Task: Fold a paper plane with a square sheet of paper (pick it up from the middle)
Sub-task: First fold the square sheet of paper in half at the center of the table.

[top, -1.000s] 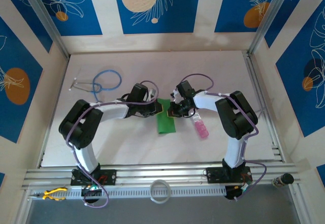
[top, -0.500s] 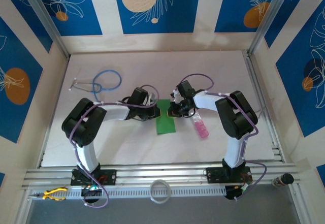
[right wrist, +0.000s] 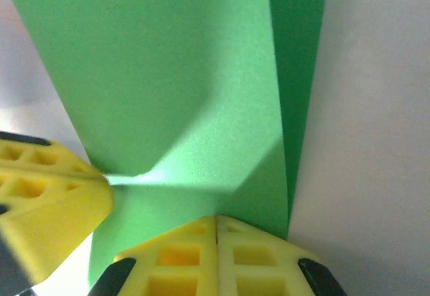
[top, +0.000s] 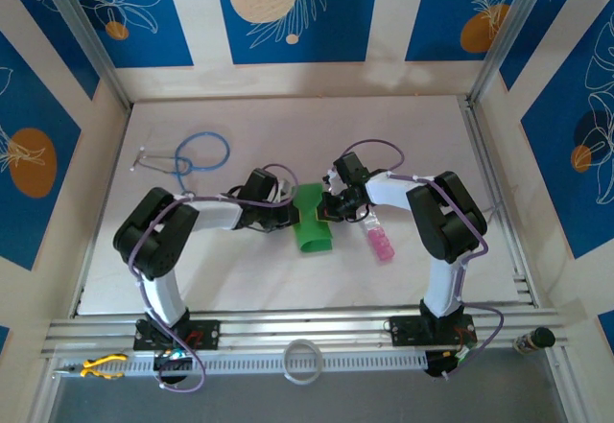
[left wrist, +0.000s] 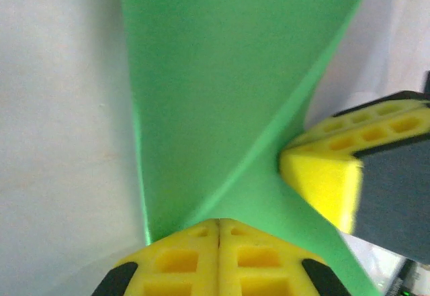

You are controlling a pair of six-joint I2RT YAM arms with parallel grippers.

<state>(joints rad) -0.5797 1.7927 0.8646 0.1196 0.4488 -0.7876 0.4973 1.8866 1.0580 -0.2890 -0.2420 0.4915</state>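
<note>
Workpiece: the square sheet of paper (top: 313,223) is lying near the centre of the table (top: 240,270) as a narrow green strip running from 12 to 6 o'clock, its 6 o'clock end curling up off the surface.
Left claw: the left gripper (top: 291,214) is reaching in from 9 o'clock. Its yellow pads (left wrist: 181,259) are pressing together, pinching the green edge between them.
Right claw: the right gripper (top: 326,212) is reaching in from 3 o'clock. Its yellow pads (right wrist: 252,259) are closing flat on the opposite edge of the paper.
Spacing: the two claws are facing each other across the strip, close together.
Crease: a diagonal fold line is showing in the left wrist view.
Bystanders: a pink bottle (top: 381,243) is lying at 4 o'clock of the paper, apart from it. A stethoscope (top: 192,152) is lying at 10 o'clock, well apart.
</note>
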